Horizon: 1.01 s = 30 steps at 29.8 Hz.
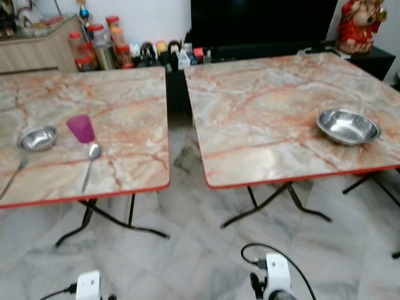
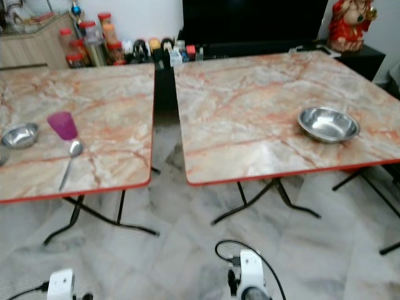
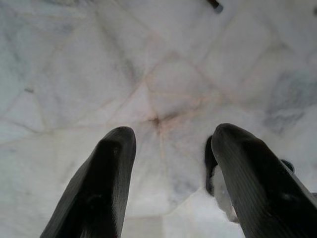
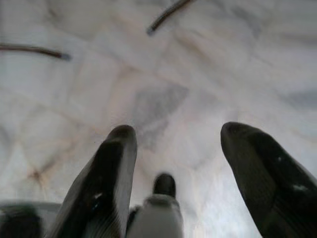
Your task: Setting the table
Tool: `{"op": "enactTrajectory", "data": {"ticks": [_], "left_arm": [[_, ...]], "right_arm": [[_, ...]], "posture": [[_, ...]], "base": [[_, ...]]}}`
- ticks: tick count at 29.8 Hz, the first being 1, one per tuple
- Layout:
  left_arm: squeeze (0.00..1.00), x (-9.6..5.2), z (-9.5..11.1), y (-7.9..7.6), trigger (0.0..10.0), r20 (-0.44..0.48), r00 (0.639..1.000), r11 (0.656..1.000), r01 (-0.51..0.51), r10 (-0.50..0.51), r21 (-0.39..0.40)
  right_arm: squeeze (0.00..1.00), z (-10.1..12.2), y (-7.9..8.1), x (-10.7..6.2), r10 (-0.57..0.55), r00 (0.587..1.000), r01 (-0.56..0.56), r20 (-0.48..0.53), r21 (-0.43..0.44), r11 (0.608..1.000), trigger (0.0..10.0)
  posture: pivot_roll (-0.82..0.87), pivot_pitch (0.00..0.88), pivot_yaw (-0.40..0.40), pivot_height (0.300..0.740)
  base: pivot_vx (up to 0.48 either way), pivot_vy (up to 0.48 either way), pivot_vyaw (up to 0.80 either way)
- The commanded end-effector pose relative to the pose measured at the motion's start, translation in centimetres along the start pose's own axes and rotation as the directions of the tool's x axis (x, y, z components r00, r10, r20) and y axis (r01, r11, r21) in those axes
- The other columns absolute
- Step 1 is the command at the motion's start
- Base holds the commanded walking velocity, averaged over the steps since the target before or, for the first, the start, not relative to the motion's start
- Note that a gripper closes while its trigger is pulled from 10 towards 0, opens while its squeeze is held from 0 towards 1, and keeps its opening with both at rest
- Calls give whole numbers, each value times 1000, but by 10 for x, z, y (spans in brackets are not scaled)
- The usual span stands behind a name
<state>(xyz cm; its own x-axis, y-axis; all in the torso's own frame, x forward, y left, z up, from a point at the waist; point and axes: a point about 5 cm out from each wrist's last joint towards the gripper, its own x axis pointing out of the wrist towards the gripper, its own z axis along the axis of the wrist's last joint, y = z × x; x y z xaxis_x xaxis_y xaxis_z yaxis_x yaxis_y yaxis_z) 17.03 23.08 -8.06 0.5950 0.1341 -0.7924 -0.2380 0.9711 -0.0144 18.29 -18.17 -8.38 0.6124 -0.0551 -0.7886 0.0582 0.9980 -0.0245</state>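
Two folding tables with marbled pink-and-grey tops stand side by side on a pale marble floor [image 1: 187, 250], with a narrow gap between them. On the left table [image 1: 125, 100] a small steel bowl [image 1: 37, 137] sits near the middle; just right of it stands a pink cup [image 1: 81, 128], and a spoon [image 1: 91, 164] lies beside the cup, its handle pointing toward the near edge. A second utensil [image 1: 14, 178] lies near the small bowl. The right table [image 1: 262, 106] holds a wide steel bowl [image 1: 348, 125] toward its right side. Jars and bottles [image 1: 100, 44] line the far wall beside a dark screen [image 1: 262, 19]. Both arms hang low, well short of the tables: the left gripper [image 3: 166, 173] and the right gripper [image 4: 178, 173] each point at the floor, fingers spread apart and holding nothing. To proceed well, the robot likely needs to step close to one table, square up to it, then raise an arm over the chosen piece.
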Motion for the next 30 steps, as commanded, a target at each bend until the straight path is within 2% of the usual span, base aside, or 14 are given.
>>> {"op": "enactTrajectory", "data": {"ticks": [1, 30], "left_arm": [[0, -2, -3, 12, 10000, -12, 999, 999, -39, 38, -11], [0, -2, -2, 13, 10000, -12, 999, 999, -33, 33, 4]], "right_arm": [[0, 7, 11, 2, 23, 999, -23, 24, 14, 1000, 10000], [0, 9, 14, 2, 40, 999, -39, 32, -10, 999, 10000]], "posture": [[41, 0, 46, 740], [47, 0, 53, 740]], "base": [[0, 382, 0], [0, 385, 0]]}}
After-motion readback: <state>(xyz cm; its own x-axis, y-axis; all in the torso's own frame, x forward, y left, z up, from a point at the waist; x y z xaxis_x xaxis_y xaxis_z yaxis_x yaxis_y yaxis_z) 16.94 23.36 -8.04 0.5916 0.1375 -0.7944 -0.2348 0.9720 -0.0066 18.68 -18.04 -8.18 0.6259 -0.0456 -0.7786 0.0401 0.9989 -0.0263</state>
